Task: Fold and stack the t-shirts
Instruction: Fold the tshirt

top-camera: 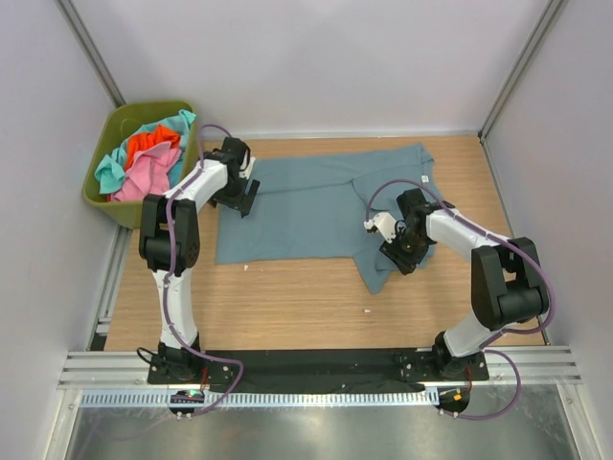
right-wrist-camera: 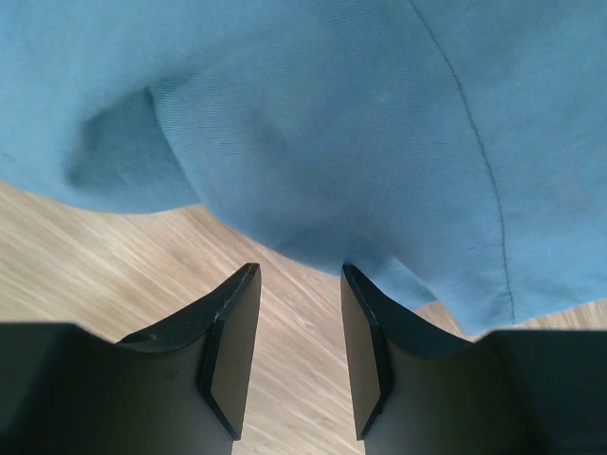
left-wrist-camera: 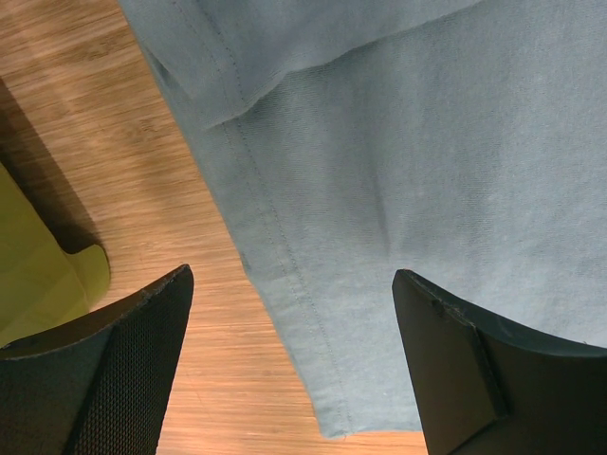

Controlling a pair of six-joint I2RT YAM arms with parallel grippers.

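A slate-blue t-shirt [top-camera: 306, 206] lies spread on the wooden table, with a flap folded down at its right side. My left gripper [top-camera: 245, 197] is at the shirt's left edge. In the left wrist view it [left-wrist-camera: 292, 275] stands wide open, with the hemmed corner of the shirt [left-wrist-camera: 398, 142] lying between its fingers [left-wrist-camera: 123, 360]. My right gripper [top-camera: 399, 253] is at the folded flap. Seen from the right wrist, it [right-wrist-camera: 300, 270] is open with only bare wood in the gap, and the cloth [right-wrist-camera: 332, 123] lies just past the tips. Pink [top-camera: 144, 175], orange-red [top-camera: 151, 144] and turquoise [top-camera: 110, 172] t-shirts lie heaped together.
An olive-green bin [top-camera: 144, 108] at the back left holds the heaped shirts, and its corner [left-wrist-camera: 38, 275] shows beside my left fingers. Bare wooden table [top-camera: 287, 307] runs along the near side. Grey walls with metal rails close the table in at the back and at both sides.
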